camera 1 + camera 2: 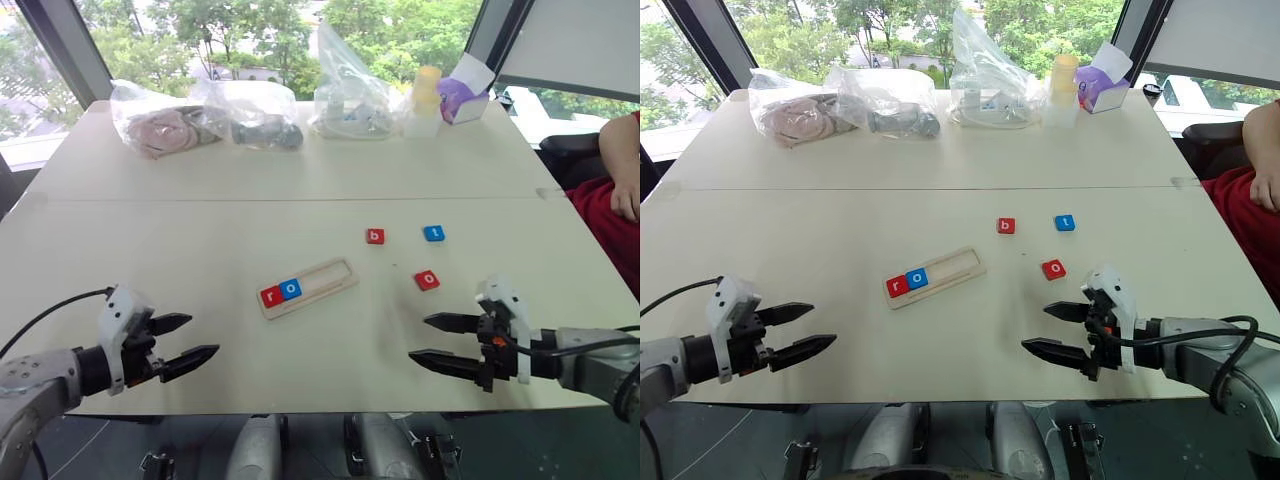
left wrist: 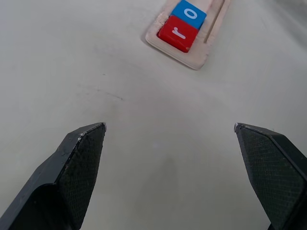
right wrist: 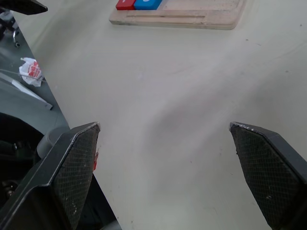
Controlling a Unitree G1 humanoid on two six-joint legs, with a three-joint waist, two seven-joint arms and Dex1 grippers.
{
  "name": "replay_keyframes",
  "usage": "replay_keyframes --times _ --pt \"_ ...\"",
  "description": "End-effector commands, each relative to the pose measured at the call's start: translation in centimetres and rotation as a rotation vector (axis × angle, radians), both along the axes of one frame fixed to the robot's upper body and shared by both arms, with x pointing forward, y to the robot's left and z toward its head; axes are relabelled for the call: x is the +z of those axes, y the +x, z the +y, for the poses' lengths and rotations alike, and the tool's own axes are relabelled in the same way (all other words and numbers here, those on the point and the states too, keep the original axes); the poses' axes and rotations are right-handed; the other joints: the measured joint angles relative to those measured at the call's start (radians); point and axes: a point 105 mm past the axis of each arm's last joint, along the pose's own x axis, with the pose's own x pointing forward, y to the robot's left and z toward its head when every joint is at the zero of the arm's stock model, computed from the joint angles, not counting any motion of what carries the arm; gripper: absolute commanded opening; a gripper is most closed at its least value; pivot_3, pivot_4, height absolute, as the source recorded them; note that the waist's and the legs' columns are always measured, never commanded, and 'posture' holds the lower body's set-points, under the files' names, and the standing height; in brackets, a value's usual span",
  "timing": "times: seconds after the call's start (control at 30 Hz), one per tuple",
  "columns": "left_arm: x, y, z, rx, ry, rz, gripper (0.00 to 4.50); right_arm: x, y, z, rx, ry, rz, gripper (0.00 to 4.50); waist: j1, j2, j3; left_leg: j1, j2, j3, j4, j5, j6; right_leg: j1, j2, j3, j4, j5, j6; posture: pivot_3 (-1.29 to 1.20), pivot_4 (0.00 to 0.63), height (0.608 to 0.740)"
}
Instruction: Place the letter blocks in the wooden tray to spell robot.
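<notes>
Hovering low over the table's near edge, the left gripper [image 1: 190, 340] and right gripper [image 1: 435, 341] both stand spread wide and empty. The wooden tray [image 1: 330, 275] holds the red r [image 1: 270, 296] and blue o [image 1: 291, 288]; the red b [image 1: 375, 237], blue t [image 1: 433, 233] and red o [image 1: 427, 280] lie loose beyond the right gripper. The nearest tile is the o, so grabbing it before the b would likely misspell the word, and a careless insertion could nudge the angled tray.

My tray [image 1: 325, 281] is pale, bare wood. The red r block [image 2: 178, 33] and blue o block [image 2: 189, 13] look smooth and a bit shiny. The table [image 1: 200, 240] is matt. My black fingers [image 2: 79, 165] have rough, bumpy pads.
</notes>
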Motion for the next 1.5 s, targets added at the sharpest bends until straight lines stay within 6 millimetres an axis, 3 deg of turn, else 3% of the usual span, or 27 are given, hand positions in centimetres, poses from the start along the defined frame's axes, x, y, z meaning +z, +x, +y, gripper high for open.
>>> replay_keyframes --times 0.03,0.4,1.13,1.33,1.5 --pt "1.1 0.2 0.0 -0.002 0.010 -0.061 4.50 0.7 0.3 0.0 0.018 -0.001 -0.034 4.47 0.000 0.000 0.000 0.000 0.000 0.000 0.000 0.000 0.000 0.000 0.000 0.000 0.000 0.000 0.000 0.00 0.150 0.740" --pt "0.3 0.3 0.0 0.019 0.037 -0.041 4.50 0.6 0.6 0.4 0.027 -0.001 -0.036 4.47 0.000 0.000 0.000 0.000 0.000 0.000 0.000 0.000 0.000 0.000 0.000 0.000 0.000 0.000 0.000 0.00 0.150 0.740" --pt "1.1 0.7 0.8 0.023 0.087 -0.062 4.50 0.4 1.1 0.7 0.026 -0.004 -0.041 4.47 0.000 0.000 0.000 0.000 0.000 0.000 0.000 0.000 0.000 -0.001 0.000 0.000 0.000 0.000 0.000 0.00 0.150 0.740" --pt "1.5 1.7 0.4 -0.055 0.143 -0.085 4.50 0.6 1.2 1.1 0.034 -0.003 -0.054 4.47 0.000 0.000 0.000 0.000 0.000 0.000 0.000 0.000 0.000 -0.001 0.000 0.000 0.000 0.000 0.000 0.00 0.150 0.740" --pt "0.9 4.2 -0.9 -0.177 0.203 -0.123 4.50 1.3 2.0 3.3 0.078 -0.010 -0.125 4.47 0.000 0.000 0.000 -0.001 0.000 0.000 0.000 0.000 0.000 -0.001 0.000 0.000 0.000 0.000 0.000 0.00 0.150 0.740"
